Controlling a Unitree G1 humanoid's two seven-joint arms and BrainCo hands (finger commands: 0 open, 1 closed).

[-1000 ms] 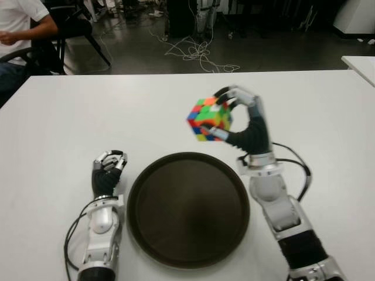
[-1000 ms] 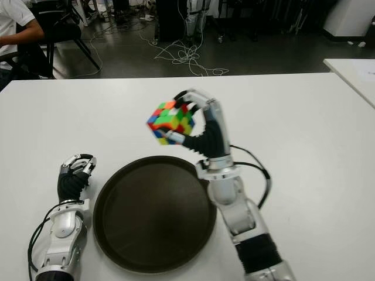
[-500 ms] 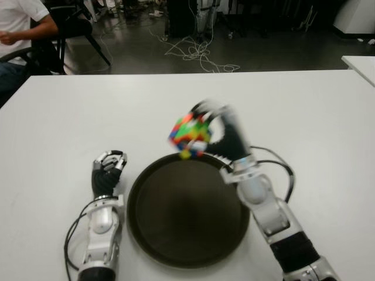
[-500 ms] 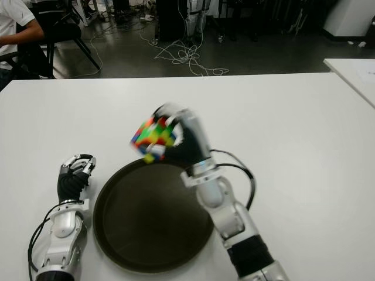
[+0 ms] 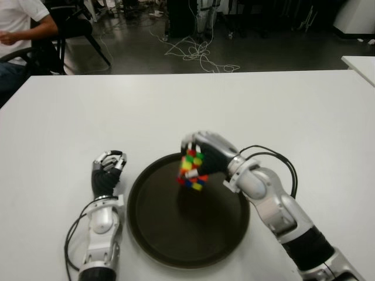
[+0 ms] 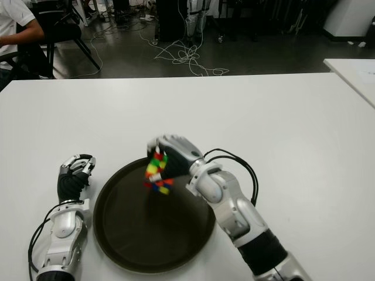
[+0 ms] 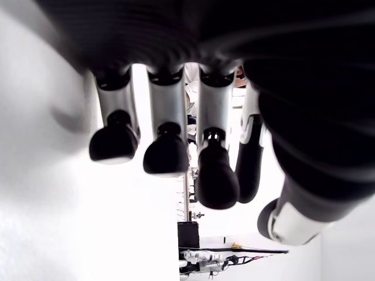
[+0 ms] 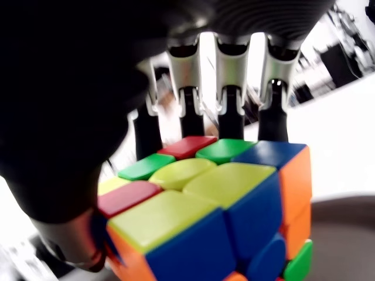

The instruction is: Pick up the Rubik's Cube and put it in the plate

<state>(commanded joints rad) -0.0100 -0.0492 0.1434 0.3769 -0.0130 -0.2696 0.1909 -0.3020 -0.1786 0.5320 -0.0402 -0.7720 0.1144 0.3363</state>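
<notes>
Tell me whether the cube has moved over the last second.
Yes. The cube, held in the right hand, came toward the robot and down, from beyond the plate's far rim to over its inside.

- Rubik's Cube (image 5: pixel 191 171): scrambled, multicoloured, tilted; held off the surface, above the far part of the plate
- plate (image 5: pixel 176 234): round, dark brown, raised rim; flat on the white table, nothing lying in it

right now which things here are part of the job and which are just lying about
Part of the job:
- Rubik's Cube, held in the right hand over the plate
- plate, dark and round, on the white table

Not part of it:
- left hand, left of the plate, fingers curled, holding nothing
- cables on the floor
- seated person, far left
</notes>
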